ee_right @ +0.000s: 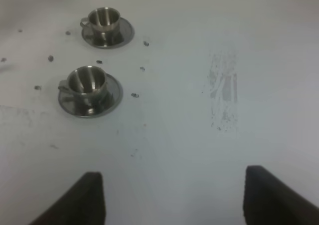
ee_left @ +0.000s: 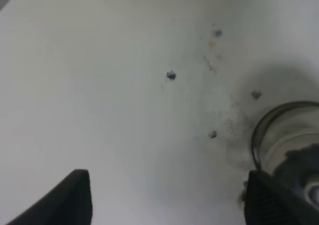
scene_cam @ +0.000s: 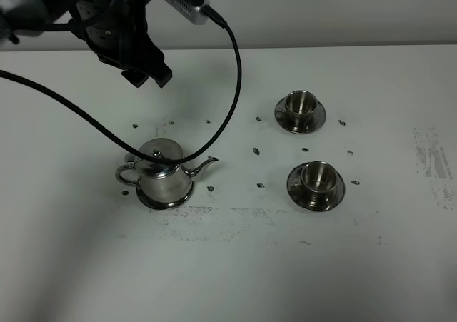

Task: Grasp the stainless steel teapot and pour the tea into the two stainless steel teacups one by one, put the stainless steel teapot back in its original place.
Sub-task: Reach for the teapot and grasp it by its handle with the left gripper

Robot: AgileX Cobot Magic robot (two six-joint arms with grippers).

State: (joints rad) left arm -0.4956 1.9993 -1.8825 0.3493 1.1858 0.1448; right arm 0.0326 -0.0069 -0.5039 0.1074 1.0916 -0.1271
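teapot (scene_cam: 163, 173) stands upright on its saucer (scene_cam: 148, 202), lid on, spout toward the cups, handle on the opposite side. rear cup (scene_cam: 300, 105) and front cup (scene_cam: 318, 179) sit on their own saucers, well apart from the teapot on its spout side. whether either holds tea cannot be told.

left gripper (scene_cam: 150, 79) hangs above the tabletop (scene_cam: 343, 265) behind the teapot and clear of it. its jaws are spread, with only bare surface between them. right gripper (ee_right: 172, 185) is beyond the cups from the teapot, jaws spread, holding nothing.

risks, as judged:
- a cable (scene_cam: 238, 79) droops from the left arm and, in the high view, crosses the teapot lid. contact cannot be confirmed. if it does touch, arm travel could catch the knob or handle and drag the teapot off its saucer.
- the handle is a thin polished loop. an off-centre grip could let the teapot swing or slip, spilling short of the cups.
- the cups look small and light, so a knock from the spout could shift one on its saucer.
- a teapot set down off-centre would rest tilted on the saucer rim.

view comparison: only the high view shows the whole teapot, the cable and the left gripper together. the left wrist view gives just a blurred curved steel edge beside one jaw, item not identifiable, but it confirms the gap is empty. only the right wrist view shows the right gripper.
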